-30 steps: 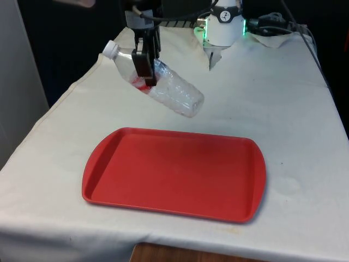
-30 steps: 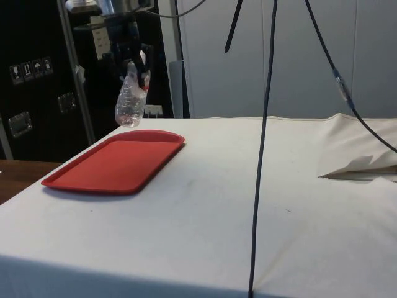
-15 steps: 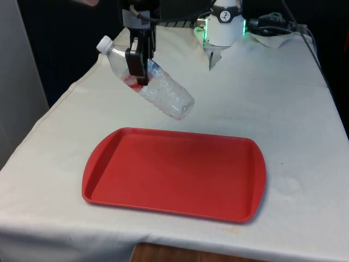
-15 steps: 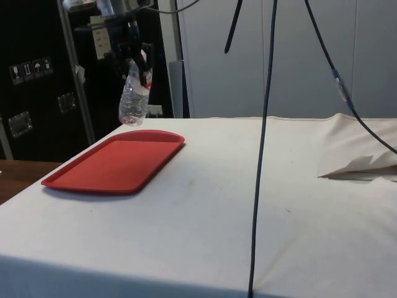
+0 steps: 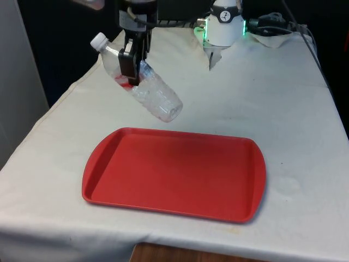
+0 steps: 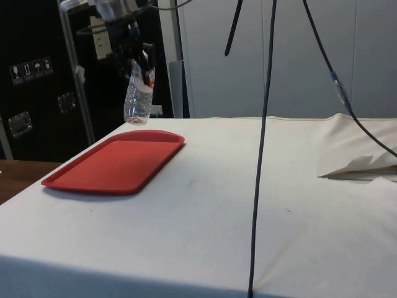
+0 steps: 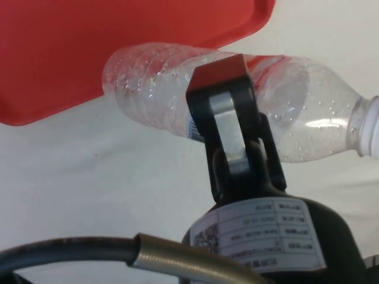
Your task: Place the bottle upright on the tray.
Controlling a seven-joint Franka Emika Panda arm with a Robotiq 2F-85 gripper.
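A white-clothed table (image 6: pixel 260 205), dark cabinets (image 6: pixel 37 81) beside pale panels (image 6: pixel 298 56) — perhaps a wall.

Black fingers (image 7: pixel 228 127) — silver inset, white label, braided cable (image 7: pixel 106 254)

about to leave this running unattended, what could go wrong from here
The bottle hangs tilted in the pincer, cap up and base low; released like this, it would likely tip over. It is also held beyond the tray's far edge, over the cloth, so it could land off the tray.

Bottle (image 5: pixel 143 84): clear ribbed plastic, droplets inside. Tray (image 5: pixel 174 173): smooth red plastic. Tablecloth (image 5: pixel 283 109): matt white cloth.
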